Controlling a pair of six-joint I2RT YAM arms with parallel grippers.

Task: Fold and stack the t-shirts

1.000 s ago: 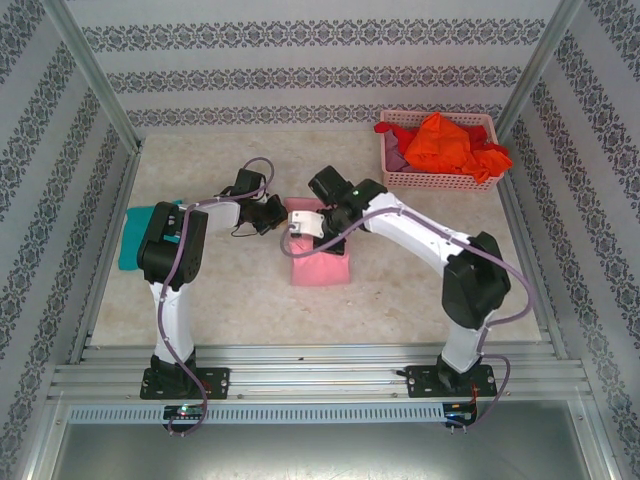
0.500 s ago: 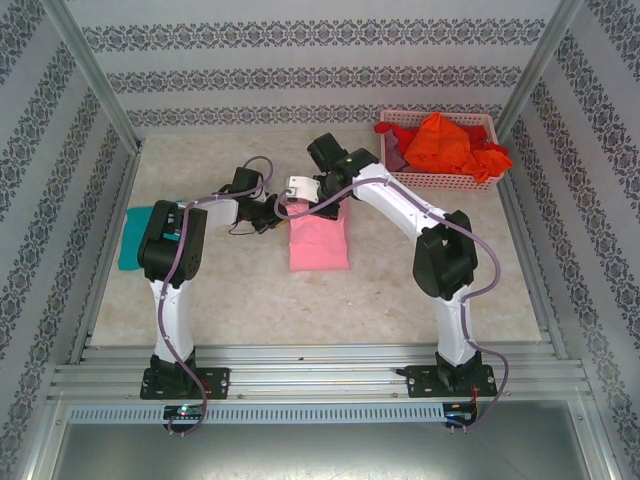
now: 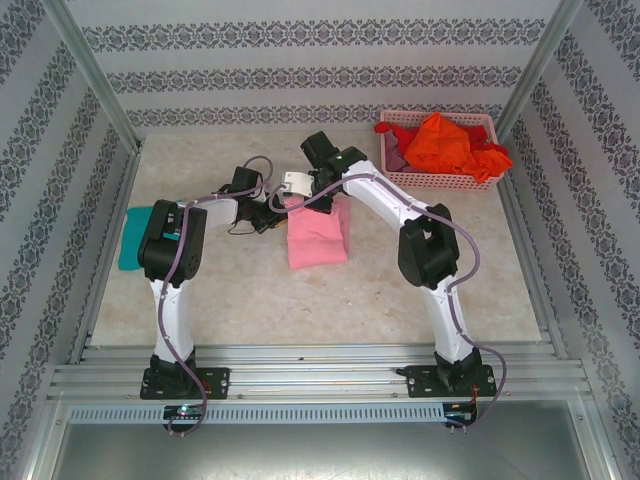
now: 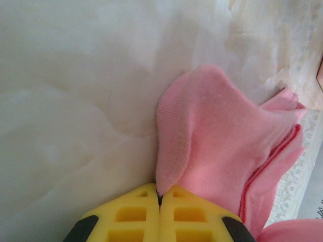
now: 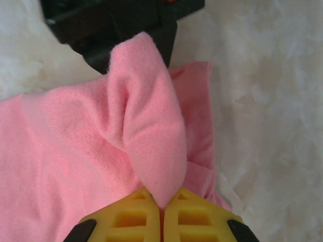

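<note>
Pale marbled tabletop [image 3: 250, 290], patterned wallpaper on three sides. Mid-fold on light pink t-shirt [image 3: 318, 240], which lies centre-table, partly folded, far-left end bunched and lifted.

Left gripper [image 4: 159, 197]: yellow fingers pressed together on a pinch of pink edge, cloth peaking up from the tips. Right gripper [image 5: 162, 204]: likewise clamped tight on a raised ridge of the same shirt, with the black body of the other gripper just beyond it. Both grips at the shirt's far-left end, just beside each other.

Step in hand, as judged: carrying the held edge over for the next fold. Next move probably calls for the left arm staying still and low, the right, higher up, moving just a little further, then release and smooth. Stacking not yet done.

Around:
- teal t-shirt [image 3: 130, 235] folded at left table edge, partly hidden behind left arm, likely the stack spot
- pink lattice basket [image 3: 440, 181] far right, well apart, orange and red t-shirts [image 3: 445, 142] heaped in it

In the way — mainly the grippers themselves, so near each other that a knock seems the risk. Loose cable on the left arm hangs close to the cloth too.
</note>
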